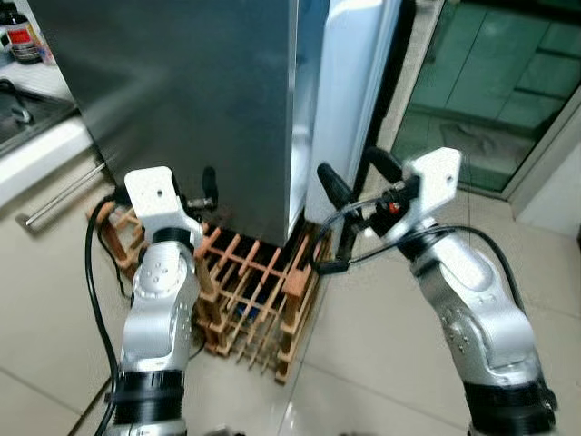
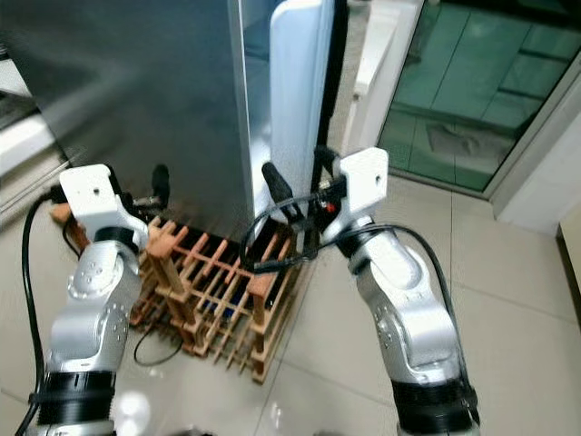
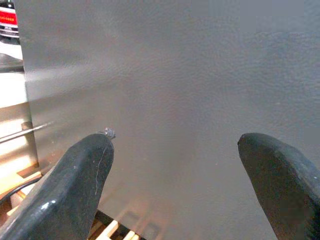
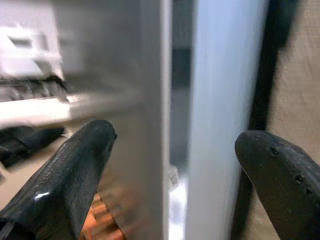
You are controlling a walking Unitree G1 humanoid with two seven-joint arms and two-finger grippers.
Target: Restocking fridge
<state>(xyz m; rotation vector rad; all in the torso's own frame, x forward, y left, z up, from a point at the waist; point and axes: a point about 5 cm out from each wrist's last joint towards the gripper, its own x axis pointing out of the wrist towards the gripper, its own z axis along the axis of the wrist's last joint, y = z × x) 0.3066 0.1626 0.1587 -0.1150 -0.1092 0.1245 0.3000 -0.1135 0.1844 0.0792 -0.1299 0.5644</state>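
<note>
fridge (image 1: 191, 100) door (image 1: 349, 100) ajar | wooden rack (image 1: 250, 291) at base | right gripper (image 1: 349, 177) open

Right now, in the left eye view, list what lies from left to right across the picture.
Kitchen counter → left gripper → wooden rack → grey fridge side → white fridge door → right gripper → glass door.

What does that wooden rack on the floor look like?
The wooden rack is a low crate-like frame of reddish-brown slats and thicker corner posts, crossing in a grid with open gaps. It sits on the pale tiled floor, tucked against the foot of the grey fridge, just below its open door edge. A black cable trails beside it. What lies inside is too dark to tell.
</note>
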